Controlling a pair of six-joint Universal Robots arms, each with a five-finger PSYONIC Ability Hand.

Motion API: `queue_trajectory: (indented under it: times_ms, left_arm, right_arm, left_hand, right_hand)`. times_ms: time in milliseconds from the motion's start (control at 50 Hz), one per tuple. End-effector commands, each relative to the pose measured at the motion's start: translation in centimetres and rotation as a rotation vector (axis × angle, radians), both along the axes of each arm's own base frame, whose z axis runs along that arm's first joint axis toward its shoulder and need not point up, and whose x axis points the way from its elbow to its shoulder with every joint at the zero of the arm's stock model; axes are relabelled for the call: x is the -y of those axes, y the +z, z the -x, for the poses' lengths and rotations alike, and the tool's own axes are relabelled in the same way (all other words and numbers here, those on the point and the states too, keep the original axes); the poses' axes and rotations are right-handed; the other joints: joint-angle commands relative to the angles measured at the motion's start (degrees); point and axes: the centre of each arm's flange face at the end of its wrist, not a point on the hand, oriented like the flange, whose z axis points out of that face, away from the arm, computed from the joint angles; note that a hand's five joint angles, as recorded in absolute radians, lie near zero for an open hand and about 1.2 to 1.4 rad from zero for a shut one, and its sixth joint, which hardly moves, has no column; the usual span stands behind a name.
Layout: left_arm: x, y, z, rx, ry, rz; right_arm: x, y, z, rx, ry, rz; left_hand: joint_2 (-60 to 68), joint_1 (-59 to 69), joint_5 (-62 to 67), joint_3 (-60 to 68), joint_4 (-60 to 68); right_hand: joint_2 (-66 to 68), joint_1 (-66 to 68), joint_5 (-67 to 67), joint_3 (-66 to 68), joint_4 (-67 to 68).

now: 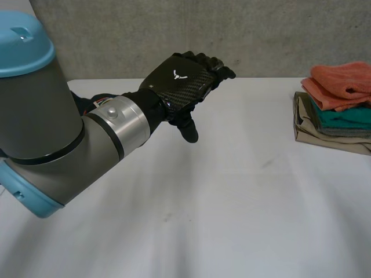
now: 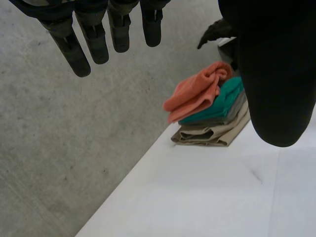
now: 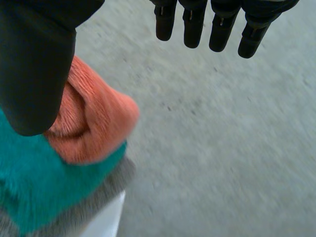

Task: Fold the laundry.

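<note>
While left hand (image 1: 179, 81) hovers, laundry (image 1: 336, 107) seemingly folded

The tabletop (image 1: 232, 208) is viewed from above and behind the arms, facing its far edge and the concrete wall (image 1: 174, 35). The folded stack (image 1: 336, 107) at the far right edge is shared by all views. It is seen from well apart past the left hand (image 2: 96, 39) and from very near beside the right hand (image 3: 34, 64).

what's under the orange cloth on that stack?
A teal cloth lies directly under the orange cloth, then a thin grey layer, then a folded tan garment on the white table. Anything tucked inside the folds is covered.
</note>
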Motion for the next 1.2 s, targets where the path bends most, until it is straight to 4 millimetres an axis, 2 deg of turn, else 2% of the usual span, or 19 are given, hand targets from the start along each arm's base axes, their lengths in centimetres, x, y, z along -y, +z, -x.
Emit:
queue_trajectory:
  times_ms: [20, 120, 180, 200, 240, 300, 360, 440, 520, 580, 600, 680, 760, 920, 960, 1040, 1120, 1140, 1200]
  left_arm:
    - [-0.9, 1.8, -0.3, -0.056, -0.009, 0.003]
    - [-1.0, 3.7, -0.6, -0.122, -0.006, 0.038]
    - [-0.9, 5.5, -0.9, -0.189, 0.006, 0.087]
    - [-0.8, 6.0, -1.0, -0.208, 0.016, 0.103]
    - [-0.4, 7.8, -1.8, -0.262, 0.071, 0.157]
    - [0.8, 9.4, -3.2, -0.303, 0.17, 0.208]
    - [4.1, 9.9, -6.0, -0.307, 0.339, 0.236]
    - [9.6, 7.1, -10.4, -0.161, 0.567, 0.231]
    - [14.2, 2.2, -13.4, 0.084, 0.687, 0.233]
    - [17.5, -1.7, -15.2, 0.254, 0.732, 0.245]
    - [19.7, -4.2, -16.6, 0.328, 0.761, 0.243]
    - [24.9, -9.8, -21.1, 0.429, 0.851, 0.249]
    - [28.4, -14.4, -23.1, 0.449, 0.863, 0.258]
    - [31.6, -19.9, -24.5, 0.442, 0.806, 0.254]
    - [31.9, -20.4, -24.7, 0.441, 0.813, 0.254]
    - [32.2, -20.5, -24.2, 0.432, 0.809, 0.267]
    - [31.7, -18.5, -22.8, 0.393, 0.82, 0.297]
    - [31.2, -15.8, -21.7, 0.344, 0.832, 0.335]
    - [29.2, -11.2, -19.5, 0.22, 0.817, 0.389]
  right_arm:
    - [-3.1, 3.6, 5.5, 0.032, -0.263, -0.097]
    - [-3.4, 6.4, 6.9, -0.101, -0.392, -0.044]
    - [-3.3, 8.2, 5.4, -0.164, -0.383, 0.032]
    - [-3.4, 9.1, 4.2, -0.173, -0.36, 0.067]
    - [-3.9, 11.4, -0.8, -0.179, -0.254, 0.172]
    - [-5.4, 12.2, -6.9, -0.175, -0.118, 0.258]
    - [-6.8, 11.9, -10.4, -0.179, -0.033, 0.299]
    - [-10.2, 9.4, -16.7, -0.172, 0.147, 0.286]
    - [-13.1, 5.8, -20.3, -0.202, 0.276, 0.197]
    - [-14.4, 3.6, -21.4, -0.235, 0.317, 0.143]
    - [-15.0, 2.0, -22.0, -0.26, 0.335, 0.101]
    - [-16.4, -1.6, -23.2, -0.33, 0.379, 0.014]
    - [-16.9, -3.5, -22.9, -0.356, 0.38, -0.045]
    - [-17.4, -4.5, -22.7, -0.359, 0.382, -0.082]
    - [-17.5, -4.7, -22.7, -0.359, 0.383, -0.088]
    - [-17.5, -5.0, -22.7, -0.363, 0.384, -0.098]
    - [-17.5, -5.0, -22.6, -0.361, 0.383, -0.097]
    - [-17.5, -5.0, -22.6, -0.361, 0.38, -0.098]
    - [-17.4, -5.0, -22.5, -0.359, 0.376, -0.097]
  left_hand:
    - [3.4, 4.6, 2.4, 3.0, 3.6]
    - [3.2, 4.4, 2.3, 2.8, 3.4]
    - [3.2, 4.4, 2.3, 2.8, 3.4]
    - [3.2, 4.4, 2.3, 2.8, 3.4]
    - [3.2, 4.4, 2.3, 2.8, 3.4]
    - [3.4, 4.6, 2.4, 3.0, 3.6]
    - [3.4, 4.6, 2.4, 3.0, 3.6]
    - [3.2, 4.4, 2.3, 2.8, 3.4]
    - [3.0, 4.3, 2.1, 2.6, 3.3]
    - [2.7, 3.9, 1.8, 2.3, 2.9]
    - [2.5, 3.8, 1.6, 2.1, 2.8]
    - [2.2, 3.4, 1.3, 1.8, 2.4]
    - [2.0, 3.2, 1.1, 1.6, 2.3]
    - [6.1, 7.3, 5.1, 5.6, 6.3]
    - [12.1, 13.3, 11.2, 11.7, 12.3]
    - [67.8, 69.0, 66.9, 67.4, 68.0]
    - [67.9, 69.2, 67.0, 67.5, 68.2]
    - [67.9, 69.2, 67.0, 67.5, 68.2]
    - [67.9, 69.2, 67.0, 67.5, 68.2]
  right_hand:
    - [-2.2, -3.9, -3.0, -2.1, -2.3]
    - [-2.2, -3.9, -3.0, -2.1, -2.3]
    - [-2.2, -3.9, -3.0, -2.1, -2.3]
    - [-2.2, -3.9, -3.0, -2.1, -2.3]
    - [-2.2, -3.9, -3.0, -2.1, -2.3]
    - [-2.2, -3.9, -3.0, -2.1, -2.3]
    - [-2.2, -3.9, -3.0, -2.1, -2.3]
    - [-2.2, -3.9, -3.0, -2.1, -2.3]
    - [-2.2, -3.9, -3.0, -2.1, -2.3]
    - [-2.2, -3.9, -3.0, -2.1, -2.3]
    - [-2.2, -3.9, -3.0, -2.1, -2.3]
    - [-2.2, -3.9, -3.0, -2.1, -2.3]
    - [-2.2, -3.9, -3.0, -2.1, -2.3]
    - [-2.2, -3.9, -3.0, -2.1, -2.3]
    - [-2.2, -3.9, -3.0, -2.1, -2.3]
    - [-2.2, -3.9, -3.0, -2.1, -2.3]
    - [-2.2, -3.9, -3.0, -2.1, -2.3]
    - [-2.2, -3.9, -3.0, -2.1, -2.3]
    - [-2.2, -3.9, -3.0, -2.1, -2.3]
